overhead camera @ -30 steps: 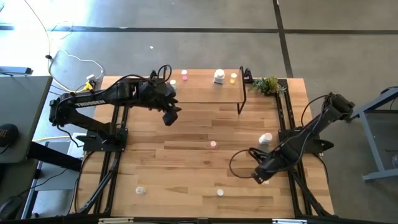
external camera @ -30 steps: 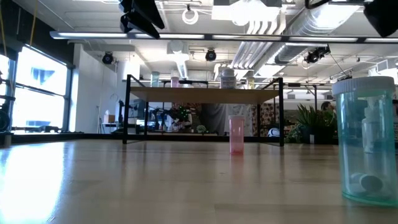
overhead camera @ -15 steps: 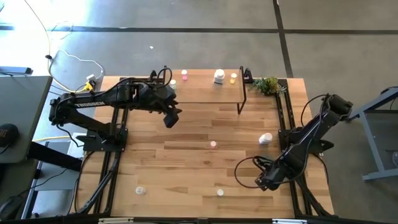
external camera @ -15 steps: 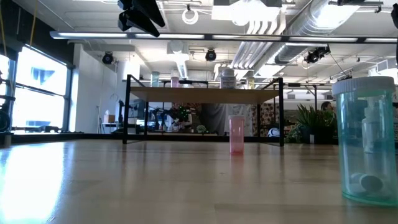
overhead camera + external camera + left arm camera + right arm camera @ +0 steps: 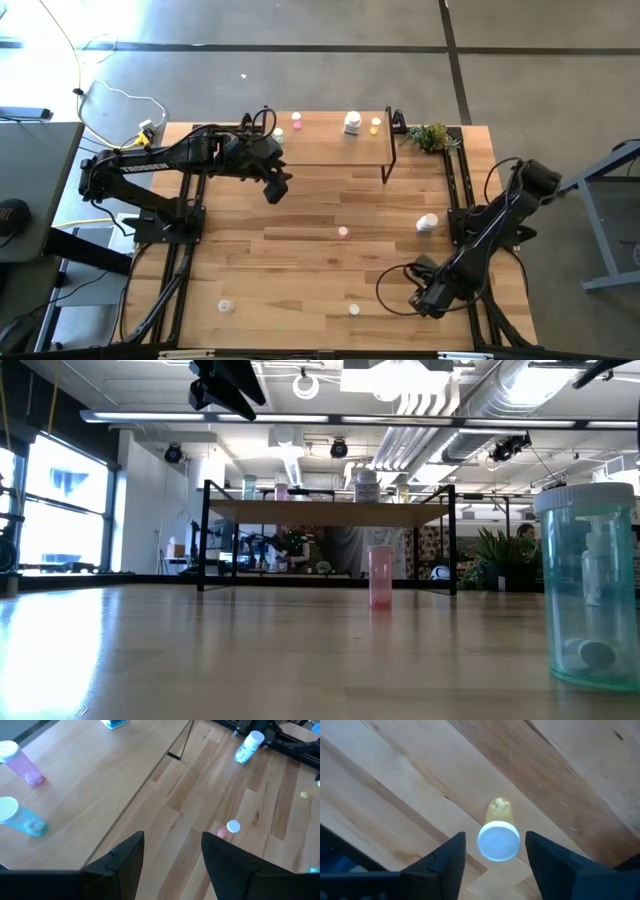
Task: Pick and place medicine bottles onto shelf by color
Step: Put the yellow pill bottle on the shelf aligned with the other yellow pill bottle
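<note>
Yellow medicine bottle is standing at the table's five o'clock, centred between the right gripper fingers, parted and closing; looking light, rigid, slick, so squeezing mid-body under the cap suits, left gripper hanging half-open, empty.

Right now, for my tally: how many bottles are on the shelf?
4 along the shelf, left to right: teal bottle, pink bottle, large white bottle, yellow bottle. The left arm may hide more.
</note>
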Controlling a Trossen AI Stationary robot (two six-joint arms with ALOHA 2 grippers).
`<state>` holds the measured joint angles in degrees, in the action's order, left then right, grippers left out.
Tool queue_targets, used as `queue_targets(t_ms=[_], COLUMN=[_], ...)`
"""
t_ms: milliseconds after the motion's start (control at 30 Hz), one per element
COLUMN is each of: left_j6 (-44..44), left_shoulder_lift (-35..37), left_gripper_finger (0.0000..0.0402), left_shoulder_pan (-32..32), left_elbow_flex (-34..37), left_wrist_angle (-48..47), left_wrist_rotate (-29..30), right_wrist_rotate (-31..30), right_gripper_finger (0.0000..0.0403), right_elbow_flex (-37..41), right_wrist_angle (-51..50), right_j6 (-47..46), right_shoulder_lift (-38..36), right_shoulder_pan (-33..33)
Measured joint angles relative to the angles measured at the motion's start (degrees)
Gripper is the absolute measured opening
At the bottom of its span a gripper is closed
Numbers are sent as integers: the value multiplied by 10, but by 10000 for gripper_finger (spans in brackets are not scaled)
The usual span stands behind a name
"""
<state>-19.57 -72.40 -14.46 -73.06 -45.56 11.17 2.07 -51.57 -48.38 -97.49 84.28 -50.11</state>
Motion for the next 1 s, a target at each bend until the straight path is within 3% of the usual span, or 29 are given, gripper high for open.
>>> queue_targets(t_ms=[500,767,1000], left_j6=[2,37,81], left_shoulder_lift=[0,0,0], left_gripper_finger=[186,186,186], left_shoulder_pan=[-1,-5,-26], left_elbow_flex=[0,0,0], left_wrist_angle=[0,0,0], left_wrist_rotate=[2,1,-15], right_wrist_rotate=[11,24,-21], right_gripper_finger=[96,102,102], right_elbow_flex=[0,-40,-120], right_wrist_angle=[25,24,-47], right_j6=[-1,6,46], right_shoulder_lift=[9,9,8], right_shoulder_pan=[23,71,150])
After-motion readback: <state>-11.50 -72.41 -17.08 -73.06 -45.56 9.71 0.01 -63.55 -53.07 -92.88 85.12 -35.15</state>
